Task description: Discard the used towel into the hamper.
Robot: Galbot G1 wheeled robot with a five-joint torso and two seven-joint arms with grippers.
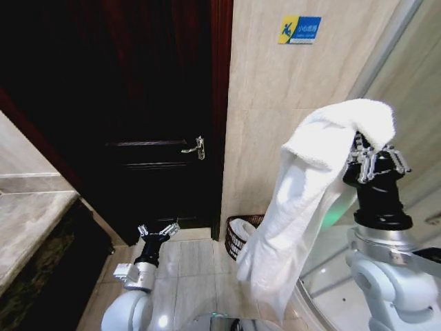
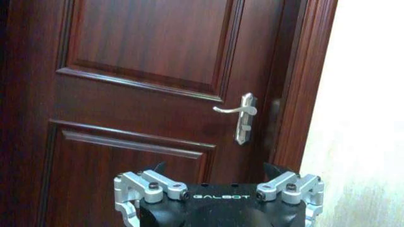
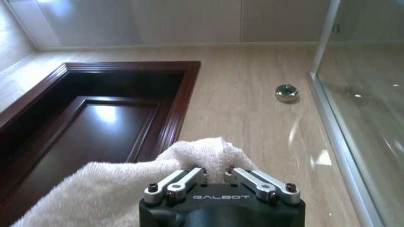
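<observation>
A white towel [image 1: 296, 207] hangs from my right gripper [image 1: 362, 148], which is raised high at the right and shut on the towel's top fold. The towel drapes down to near floor level. In the right wrist view the towel [image 3: 126, 184] bunches between the closed fingers of the right gripper [image 3: 215, 171]. The hamper [image 1: 242, 234], a dark wicker basket with something white inside, stands on the floor by the wall, partly hidden behind the hanging towel. My left gripper [image 1: 158, 230] sits low at the left, open and empty, pointing toward the door; its fingers [image 2: 151, 182] spread wide.
A dark wooden door [image 1: 151, 117] with a metal handle [image 1: 195, 147] is closed ahead. A stone counter [image 1: 27, 221] runs along the left. A glass shower enclosure [image 1: 406, 89] stands at the right. Pale floor tiles [image 1: 193, 262] lie between the counter and the hamper.
</observation>
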